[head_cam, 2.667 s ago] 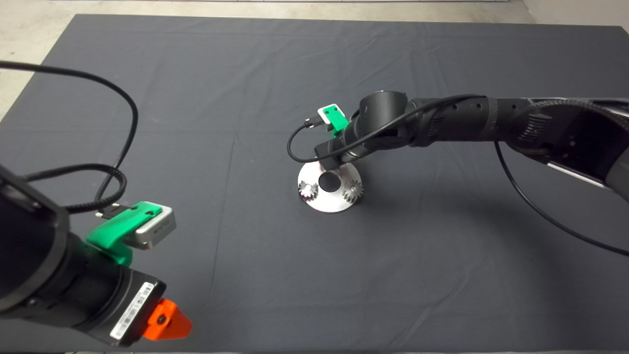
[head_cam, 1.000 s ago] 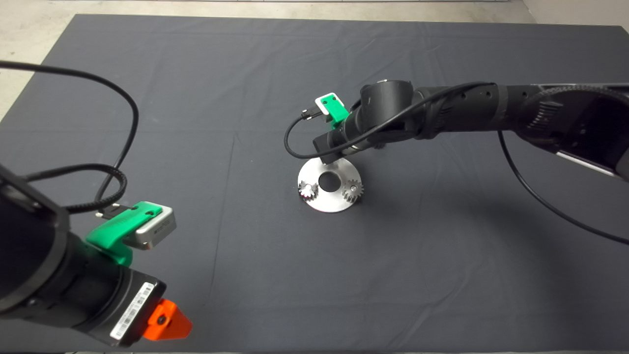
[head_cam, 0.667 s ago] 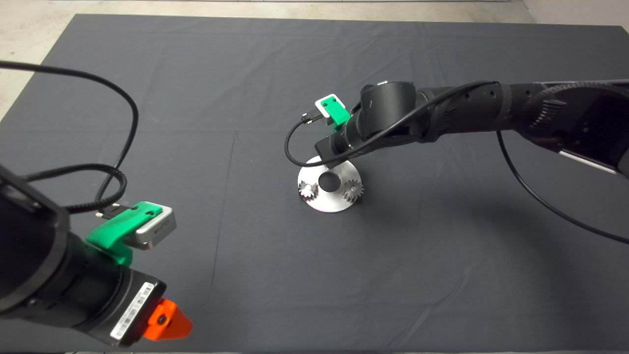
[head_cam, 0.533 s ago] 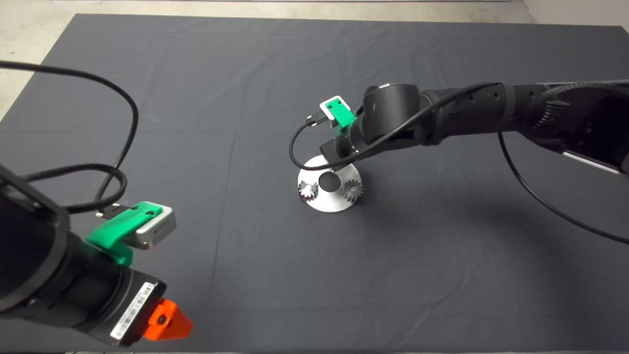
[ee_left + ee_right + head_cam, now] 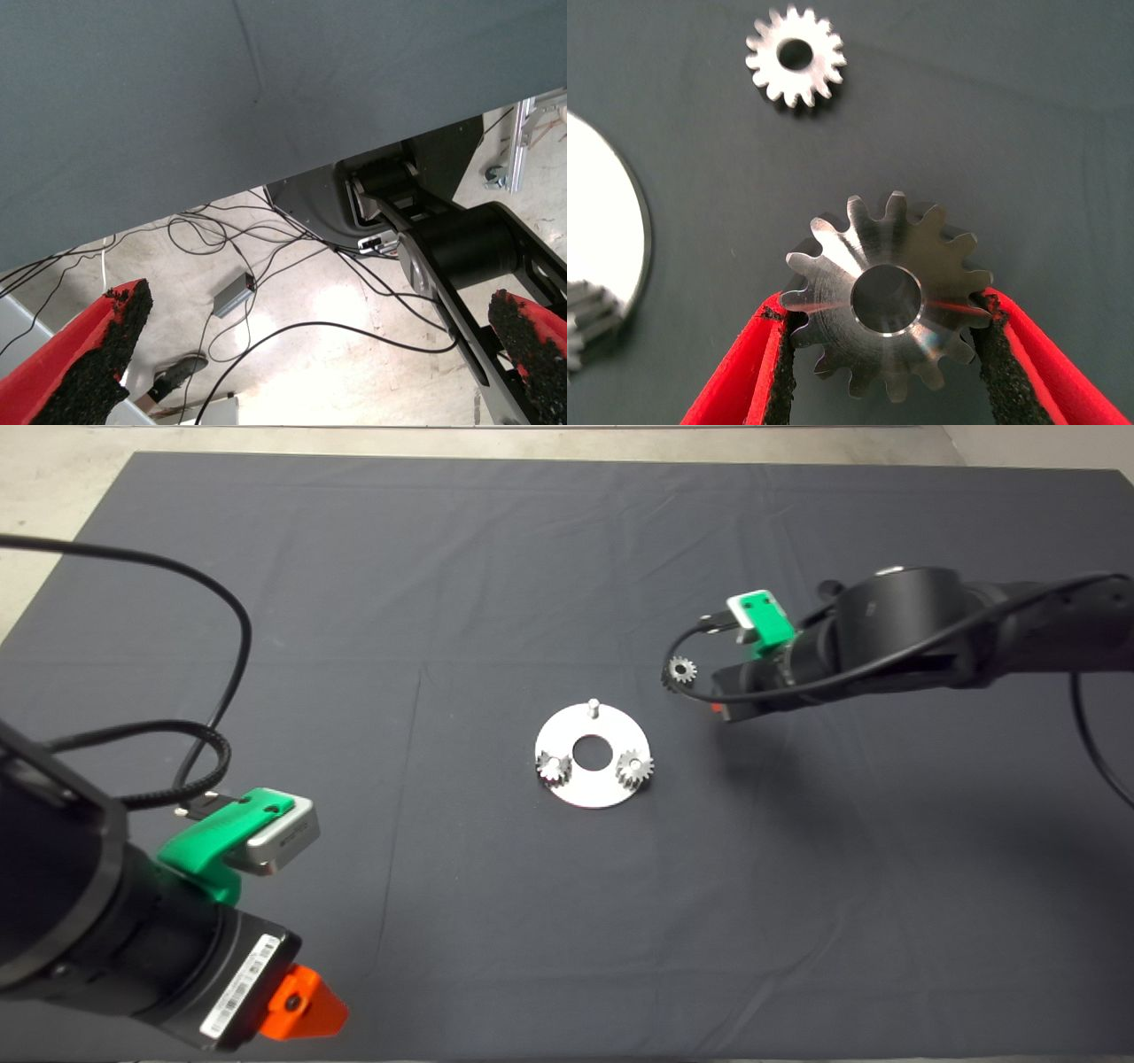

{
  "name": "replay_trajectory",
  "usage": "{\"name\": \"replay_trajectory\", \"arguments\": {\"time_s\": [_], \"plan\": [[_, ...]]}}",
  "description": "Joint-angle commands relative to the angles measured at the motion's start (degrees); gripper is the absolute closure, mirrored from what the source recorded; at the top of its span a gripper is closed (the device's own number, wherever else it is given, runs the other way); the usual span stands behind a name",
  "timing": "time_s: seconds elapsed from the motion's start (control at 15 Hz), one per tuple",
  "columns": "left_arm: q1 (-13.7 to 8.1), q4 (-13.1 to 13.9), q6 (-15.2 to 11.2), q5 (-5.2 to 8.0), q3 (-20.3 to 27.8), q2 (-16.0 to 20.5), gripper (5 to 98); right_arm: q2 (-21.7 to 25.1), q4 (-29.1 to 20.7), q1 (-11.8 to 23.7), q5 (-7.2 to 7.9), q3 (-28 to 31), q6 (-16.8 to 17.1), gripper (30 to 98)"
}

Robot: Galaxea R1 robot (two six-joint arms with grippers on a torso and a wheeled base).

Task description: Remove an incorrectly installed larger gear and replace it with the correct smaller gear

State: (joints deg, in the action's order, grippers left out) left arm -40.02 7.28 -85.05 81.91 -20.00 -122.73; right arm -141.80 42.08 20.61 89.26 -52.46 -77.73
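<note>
The larger gear [image 5: 888, 305], silver with long pointed teeth, hangs above the mat with my right gripper [image 5: 884, 305] shut on its two sides. In the head view this gripper [image 5: 722, 707] hovers to the right of the round silver plate [image 5: 592, 790], and its wrist hides the gear. The smaller gear [image 5: 680, 670] [image 5: 796, 57] lies flat on the mat just beyond the held one. On the plate stand two small bright gears [image 5: 553, 767] [image 5: 634, 766] and a bare peg [image 5: 593, 707]. My left gripper [image 5: 301, 1005] [image 5: 310, 328] waits open at the lower left.
The plate's edge [image 5: 607, 230] shows beside the held gear in the right wrist view. A black cable [image 5: 226, 602] loops over the mat's left part. The left wrist view shows the mat's edge, the floor with cables and the robot's base.
My right arm rose from the plate's far peg with the larger gear and swung right. The peg now stands bare and the smaller gear has come into view. The left arm stayed still.
</note>
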Motion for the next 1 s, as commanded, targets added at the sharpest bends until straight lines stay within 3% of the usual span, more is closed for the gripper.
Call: {"name": "replay_trajectory", "arguments": {"time_s": [0.0,0.27,0.93], "plan": [[-0.67,0.54,0.06,-0.17,0.68,-0.28,6.0,4.20,-2.36,1.80,0.91,7.12,-1.02,82.2],[-0.67,0.54,0.06,-0.17,0.68,-0.19,6.0,7.27,-2.27,1.27,0.74,9.58,-1.02,82.2],[-0.68,0.54,0.06,-0.17,0.68,-0.19,6.0,6.74,-1.74,-4.44,0.56,10.02,-1.02,82.4]]}}
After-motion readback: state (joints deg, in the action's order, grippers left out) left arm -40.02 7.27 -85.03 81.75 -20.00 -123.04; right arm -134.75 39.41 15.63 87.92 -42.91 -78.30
